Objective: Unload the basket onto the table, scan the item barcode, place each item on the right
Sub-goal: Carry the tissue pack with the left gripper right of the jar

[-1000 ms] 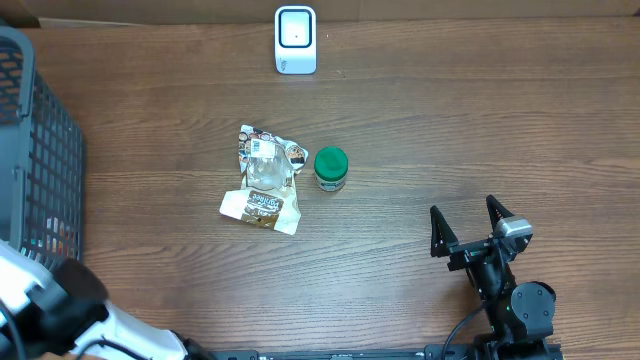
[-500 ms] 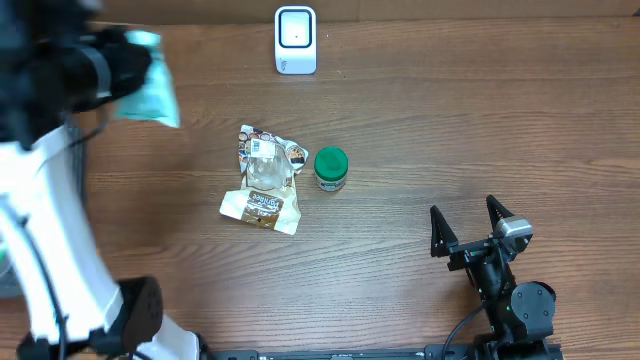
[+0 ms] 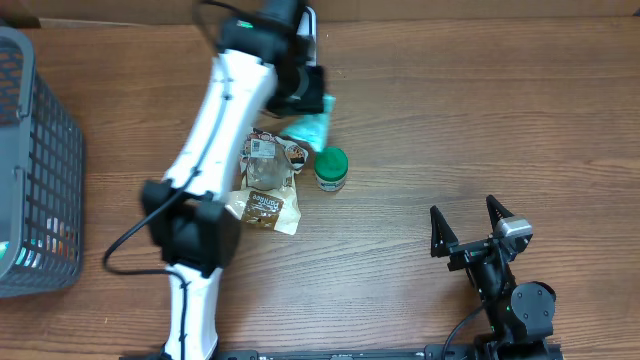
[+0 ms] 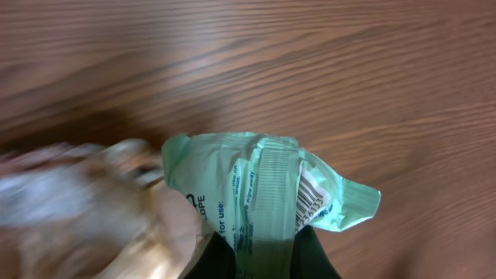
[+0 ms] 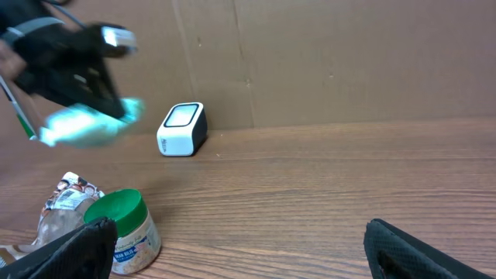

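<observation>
One green packet (image 4: 256, 186), clamped in the left pincer (image 4: 263, 256), has swung across: scanner (image 5: 180, 128) just beyond, but setting it down on the table seems near.

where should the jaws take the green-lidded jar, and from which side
Grip the green-lidded jar around its round lid, jaws coming straight down from above. It stands upright with the lid facing up, and the snack pouch lies close beside it, so a sideways approach would likely snag there.
</observation>
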